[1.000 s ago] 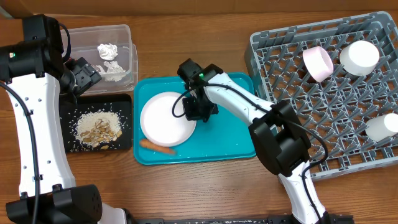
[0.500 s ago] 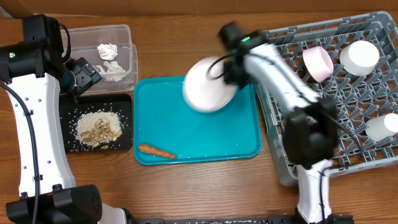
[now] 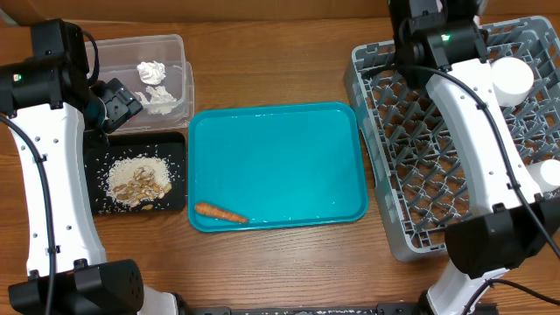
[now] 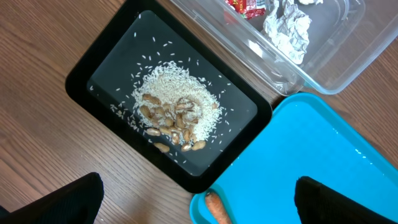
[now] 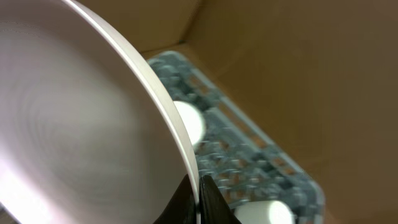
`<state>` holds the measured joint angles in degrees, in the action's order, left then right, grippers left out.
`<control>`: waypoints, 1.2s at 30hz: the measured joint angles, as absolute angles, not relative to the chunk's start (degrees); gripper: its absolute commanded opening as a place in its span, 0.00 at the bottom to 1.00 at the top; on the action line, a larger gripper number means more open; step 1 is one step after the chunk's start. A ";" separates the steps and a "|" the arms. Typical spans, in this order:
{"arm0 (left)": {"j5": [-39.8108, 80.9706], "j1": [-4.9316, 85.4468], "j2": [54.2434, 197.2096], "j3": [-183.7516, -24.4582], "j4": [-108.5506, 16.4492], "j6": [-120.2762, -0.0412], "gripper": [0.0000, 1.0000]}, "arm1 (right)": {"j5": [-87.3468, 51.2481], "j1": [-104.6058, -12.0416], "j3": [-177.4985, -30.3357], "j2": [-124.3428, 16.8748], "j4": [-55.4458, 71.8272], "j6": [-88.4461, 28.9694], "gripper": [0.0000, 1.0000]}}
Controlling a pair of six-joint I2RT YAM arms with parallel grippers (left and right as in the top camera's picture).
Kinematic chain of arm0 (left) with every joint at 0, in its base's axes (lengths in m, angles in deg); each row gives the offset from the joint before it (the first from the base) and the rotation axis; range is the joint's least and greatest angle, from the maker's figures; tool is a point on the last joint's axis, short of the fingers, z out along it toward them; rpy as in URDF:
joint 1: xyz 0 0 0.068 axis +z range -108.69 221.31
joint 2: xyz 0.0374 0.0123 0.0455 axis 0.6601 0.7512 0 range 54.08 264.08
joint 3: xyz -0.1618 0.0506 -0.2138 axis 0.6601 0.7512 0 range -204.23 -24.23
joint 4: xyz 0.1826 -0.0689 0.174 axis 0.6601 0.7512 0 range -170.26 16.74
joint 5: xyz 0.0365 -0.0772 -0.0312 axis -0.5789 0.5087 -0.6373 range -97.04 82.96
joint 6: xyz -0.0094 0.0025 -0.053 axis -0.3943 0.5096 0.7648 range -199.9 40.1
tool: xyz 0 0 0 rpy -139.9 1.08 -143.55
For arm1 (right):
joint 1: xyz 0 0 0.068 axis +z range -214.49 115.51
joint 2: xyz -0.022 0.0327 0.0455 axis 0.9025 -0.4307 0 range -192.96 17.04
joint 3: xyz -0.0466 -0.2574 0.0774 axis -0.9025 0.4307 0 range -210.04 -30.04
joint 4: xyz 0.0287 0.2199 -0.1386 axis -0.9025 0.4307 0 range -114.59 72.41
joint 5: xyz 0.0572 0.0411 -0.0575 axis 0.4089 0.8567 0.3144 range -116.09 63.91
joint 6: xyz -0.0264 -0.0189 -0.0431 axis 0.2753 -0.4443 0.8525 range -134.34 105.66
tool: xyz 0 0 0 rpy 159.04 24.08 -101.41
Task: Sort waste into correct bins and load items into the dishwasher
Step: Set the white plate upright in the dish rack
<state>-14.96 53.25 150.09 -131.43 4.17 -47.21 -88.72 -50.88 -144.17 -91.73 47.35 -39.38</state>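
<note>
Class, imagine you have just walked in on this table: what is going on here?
The right tool is shut on the rim of a white plate, holding it tilted above the grey dish rack. The left tool hangs open over the black tray, which holds rice and scraps. A carrot lies on the teal tray, and a tissue sits in the clear tub.

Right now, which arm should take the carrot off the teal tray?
Left. The left end effector is open above the black tray, with the carrot close by. The right end effector is shut on the plate up at the dish rack.
</note>
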 measured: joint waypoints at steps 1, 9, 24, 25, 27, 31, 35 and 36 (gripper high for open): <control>-14.98 53.25 150.09 -131.43 4.14 -47.19 1.00 | -91.06 -50.97 -142.94 -91.95 47.39 -40.21 0.04; -14.85 53.25 150.09 -131.43 4.14 -47.21 1.00 | -98.89 -51.34 -129.89 -93.22 44.94 -45.28 0.04; -13.21 53.25 150.09 -131.43 3.95 -47.21 1.00 | -92.59 -45.70 -123.21 -93.28 45.97 -52.43 0.05; -13.21 53.25 150.09 -131.43 3.95 -47.21 1.00 | -92.31 -44.91 -123.21 -93.28 46.06 -52.67 0.25; -13.21 53.25 150.09 -131.43 3.95 -47.21 1.00 | -91.11 -42.90 -123.21 -93.28 46.34 -53.41 0.69; -13.10 53.25 150.09 -131.43 3.93 -47.21 1.00 | -89.14 -38.40 -123.21 -93.28 47.33 -53.78 1.00; -13.04 53.25 150.09 -131.43 3.93 -47.21 1.00 | -87.04 -37.44 -123.21 -93.26 48.22 -53.91 1.00; -13.04 53.25 150.09 -131.43 3.93 -47.23 1.00 | -86.45 -37.68 -123.21 -93.22 48.27 -54.00 1.00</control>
<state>-13.04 53.25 150.09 -131.43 3.93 -47.23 -86.45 -37.68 -123.21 -93.22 48.27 -54.00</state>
